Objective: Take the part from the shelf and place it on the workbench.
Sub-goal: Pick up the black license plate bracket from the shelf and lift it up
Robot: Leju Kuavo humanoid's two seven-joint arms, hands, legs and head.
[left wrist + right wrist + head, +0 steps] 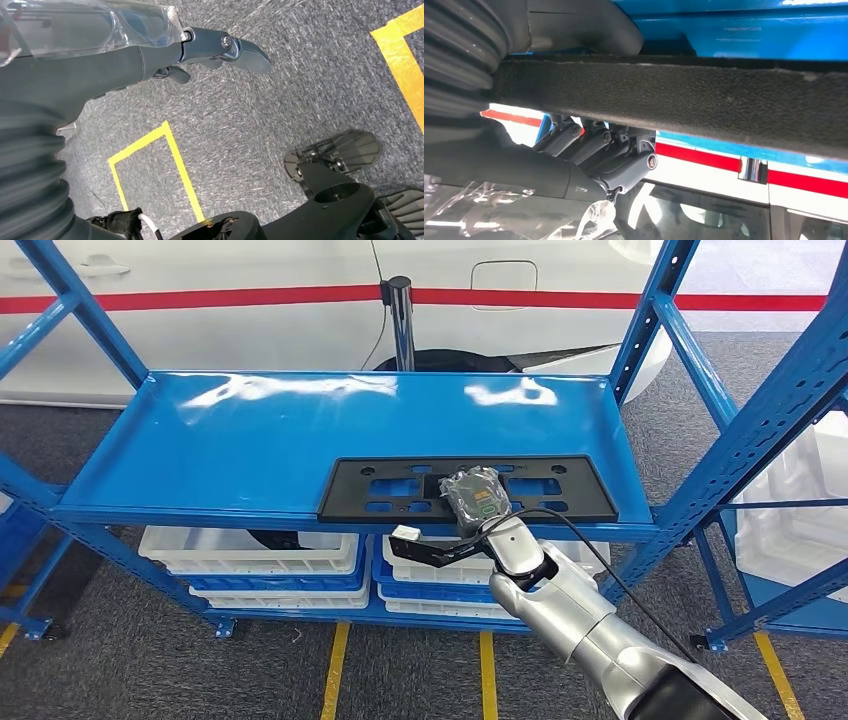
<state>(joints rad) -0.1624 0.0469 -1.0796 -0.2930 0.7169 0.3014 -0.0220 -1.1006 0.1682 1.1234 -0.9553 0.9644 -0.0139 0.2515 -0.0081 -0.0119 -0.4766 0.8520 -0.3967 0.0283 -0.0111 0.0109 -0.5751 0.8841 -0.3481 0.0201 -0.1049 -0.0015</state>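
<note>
A flat black plastic part (560, 485) with several cut-outs lies along the front edge of the blue shelf (250, 440), right of centre. My right hand (475, 495) reaches over that edge onto the part's middle. In the right wrist view the part's rough black edge (699, 105) runs between the thick thumb (584, 27) on one face and the dark fingers (594, 145) on the other, so the hand grips it. The part still lies flat on the shelf. My left hand (150, 55) hangs over the grey carpet with its fingers stretched out and nothing in them.
Blue uprights (760, 430) frame the shelf on both sides. White trays (250, 550) stand stacked on the lower level. A silver post (400, 320) and a white car with a red stripe (250, 300) are behind. Yellow lines (335, 670) mark the carpet.
</note>
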